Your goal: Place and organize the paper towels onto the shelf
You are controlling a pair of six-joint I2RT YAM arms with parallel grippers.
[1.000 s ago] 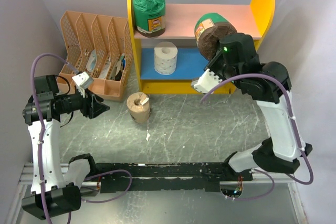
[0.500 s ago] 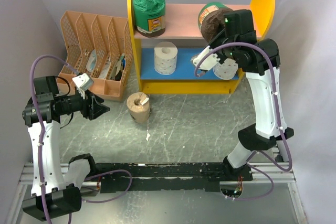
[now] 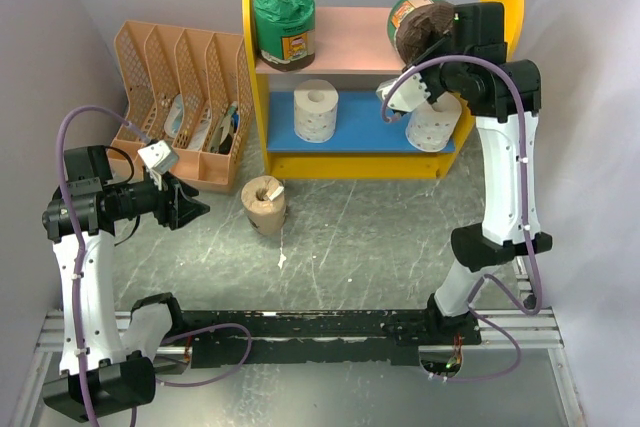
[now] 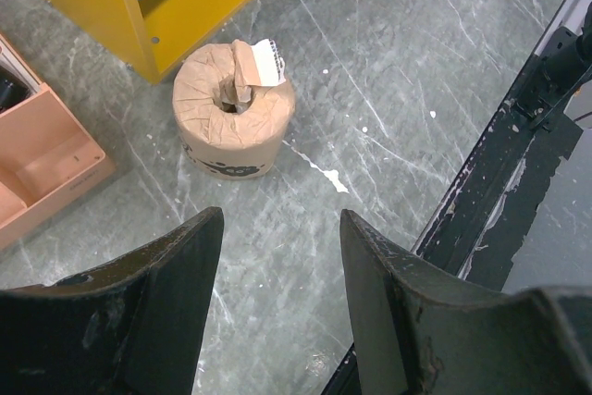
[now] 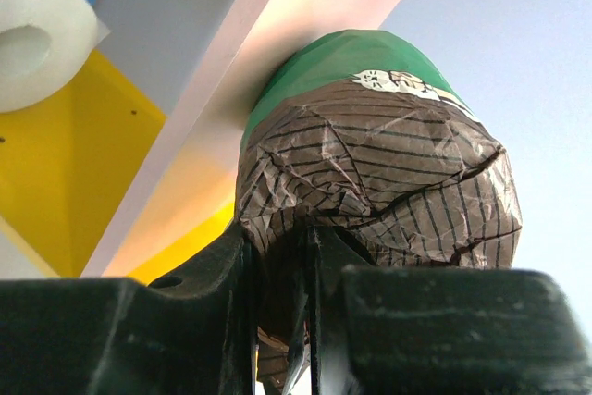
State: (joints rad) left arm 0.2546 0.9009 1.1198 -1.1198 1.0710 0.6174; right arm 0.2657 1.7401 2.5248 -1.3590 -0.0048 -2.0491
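R jaws, clamped on green-wrapped roll (image 3: 412, 19), have swung it across to R end of pink upper board (image 3: 340, 39). Prob. still needs setting on board before release. L jaws apart, idle nr tan roll (image 3: 264, 204) on table (image 3: 380, 232).

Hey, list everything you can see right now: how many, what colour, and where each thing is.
green-wrapped rolls: two, green over brown; one standing at the left end of the pink upper board, one held at its right end.
white rolls: two, white; on the blue lower board.
tan roll: one, tan-brown; on the table in front of the shelf.
shelf: one, yellow, pink and blue; at the back.
file organizer: one, peach; left of the shelf.
table: one, grey marbled.
left pincer: black, open, empty.
right pincer: black, shut on a green-wrapped roll.
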